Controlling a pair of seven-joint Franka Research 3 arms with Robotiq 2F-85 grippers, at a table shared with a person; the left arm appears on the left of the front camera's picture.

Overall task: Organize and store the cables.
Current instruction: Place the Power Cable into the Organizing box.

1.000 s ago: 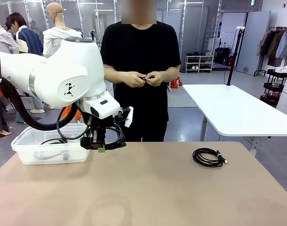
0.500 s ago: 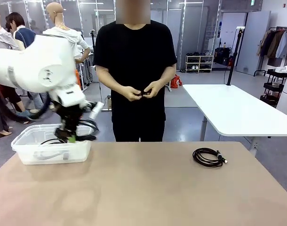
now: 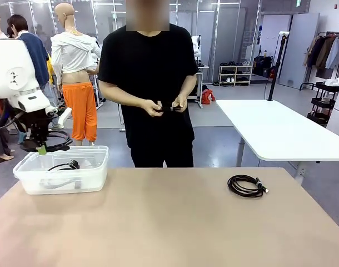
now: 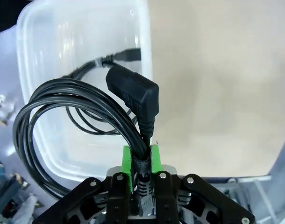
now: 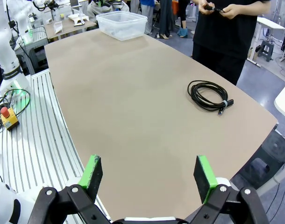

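I see my left arm hanging at the far left of the front frame, left gripper point(image 4: 141, 156) pointing down over the clear bin point(image 3: 94, 178), jaws pinching a coiled cable point(image 4: 63, 107). A second cable point(image 3: 64, 166) lies inside the bin. The right gripper point(image 5: 148, 171) has its jaws spread wide, and a third cable point(image 5: 209, 94) sits on the table point(image 5: 133, 93) at right.

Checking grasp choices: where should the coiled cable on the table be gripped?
Probably pinch the bundled strands of the coiled cable near the tie by its plugs, coming straight down: it lies flat, and the loops are bound there.
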